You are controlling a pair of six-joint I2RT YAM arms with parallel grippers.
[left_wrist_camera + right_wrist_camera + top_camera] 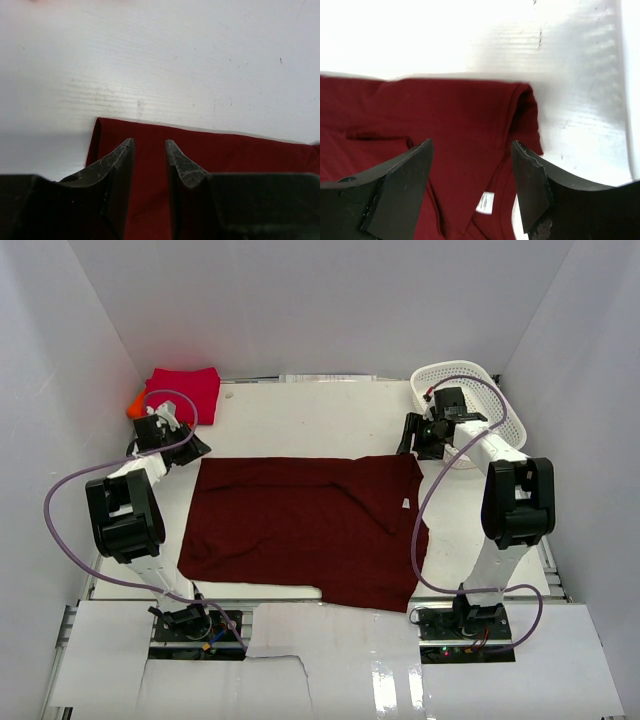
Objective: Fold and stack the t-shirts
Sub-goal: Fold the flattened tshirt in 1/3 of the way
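A large dark maroon t-shirt (pixel 300 525) lies spread across the middle of the table, its white neck label (pixel 407 504) near the right side. A crimson-red t-shirt (pixel 185 390) sits folded at the back left, and a bit of orange cloth (pixel 133 405) pokes out beside it. My left gripper (pixel 193 448) hovers over the maroon shirt's far left corner (pixel 100 125), its jaws (pixel 149 144) a narrow gap apart, with flat cloth showing between them. My right gripper (pixel 415 445) is over the far right corner, open wide (pixel 471 143) above the cloth (pixel 470 115) and label (pixel 485 202).
A white mesh basket (pixel 470 375) stands at the back right, just behind the right arm. White walls close in the table on three sides. The maroon shirt's near hem hangs over the table's front edge (pixel 250 590).
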